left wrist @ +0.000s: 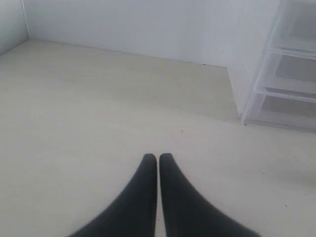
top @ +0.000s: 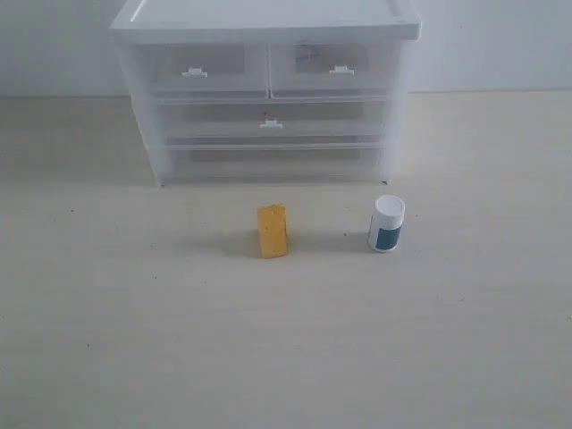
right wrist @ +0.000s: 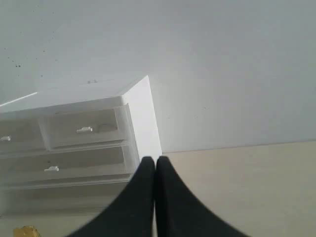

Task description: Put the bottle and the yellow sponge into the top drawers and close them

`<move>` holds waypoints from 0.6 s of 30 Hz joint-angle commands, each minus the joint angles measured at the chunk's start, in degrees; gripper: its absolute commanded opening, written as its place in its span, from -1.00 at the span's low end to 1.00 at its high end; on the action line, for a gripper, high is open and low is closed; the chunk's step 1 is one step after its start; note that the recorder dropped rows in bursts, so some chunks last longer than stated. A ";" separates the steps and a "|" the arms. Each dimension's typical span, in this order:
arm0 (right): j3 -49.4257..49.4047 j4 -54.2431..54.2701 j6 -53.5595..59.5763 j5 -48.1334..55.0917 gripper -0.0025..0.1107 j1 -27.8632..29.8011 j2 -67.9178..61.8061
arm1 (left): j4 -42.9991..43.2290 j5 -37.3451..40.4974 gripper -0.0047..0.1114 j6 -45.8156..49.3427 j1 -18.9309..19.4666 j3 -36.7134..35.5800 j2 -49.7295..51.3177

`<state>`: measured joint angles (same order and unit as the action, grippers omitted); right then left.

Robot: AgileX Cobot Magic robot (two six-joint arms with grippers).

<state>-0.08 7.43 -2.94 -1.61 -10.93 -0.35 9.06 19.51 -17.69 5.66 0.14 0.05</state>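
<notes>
The yellow sponge (top: 273, 231) stands on the table in front of the cabinet (top: 268, 22). The bottle (top: 386, 223), white with a teal label, stands to its right. Both top drawers, left (top: 195, 71) and right (top: 340, 69), are pushed in, each with a small white handle. Neither arm shows in the exterior view. My left gripper (left wrist: 158, 158) is shut and empty above bare table, the cabinet's side (left wrist: 291, 74) off to one side. My right gripper (right wrist: 155, 160) is shut and empty, facing the cabinet's corner (right wrist: 143, 118); a sponge corner (right wrist: 24, 231) shows at the frame's edge.
One full-width clear drawer sits below the top pair. A white wall (top: 500, 45) rises behind the cabinet. The pale table (top: 134, 340) stretches toward the front.
</notes>
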 commanded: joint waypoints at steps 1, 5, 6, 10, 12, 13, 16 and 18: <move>0.08 -0.07 0.27 -0.49 -0.96 -0.07 0.35 | -0.24 0.03 -0.85 0.17 -0.30 -0.14 -0.05; 0.08 -0.07 0.27 -0.61 -0.96 -0.07 0.35 | -0.24 0.03 -0.85 0.17 -0.30 -0.14 -0.05; 0.08 -0.07 0.27 -0.95 -0.96 -0.07 0.35 | -0.24 0.03 -0.85 0.17 -0.30 -0.14 -0.05; 0.08 -0.07 0.27 -5.69 -0.96 -0.07 0.35 | -0.24 0.03 -0.85 0.17 -0.30 -0.14 -0.05; 0.08 -0.07 0.27 -6.23 -0.96 -0.07 0.35 | -0.24 0.03 -0.85 0.17 -0.30 -0.14 -0.05; 0.08 -0.07 0.27 -6.23 -0.96 -0.07 0.35 | -0.24 0.03 -0.85 0.17 -0.30 -0.14 -0.05; 0.08 -0.07 0.27 -6.13 -0.96 -0.07 0.35 | -0.24 0.03 -0.85 0.17 -0.30 -0.14 -0.05; 0.08 -0.07 0.11 -5.69 -0.96 -0.07 0.35 | -0.24 0.03 -0.85 0.17 -0.30 -0.14 -0.05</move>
<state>-0.08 7.43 -2.94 -7.00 -10.93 -0.35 9.06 19.51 -17.69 5.66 0.14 0.05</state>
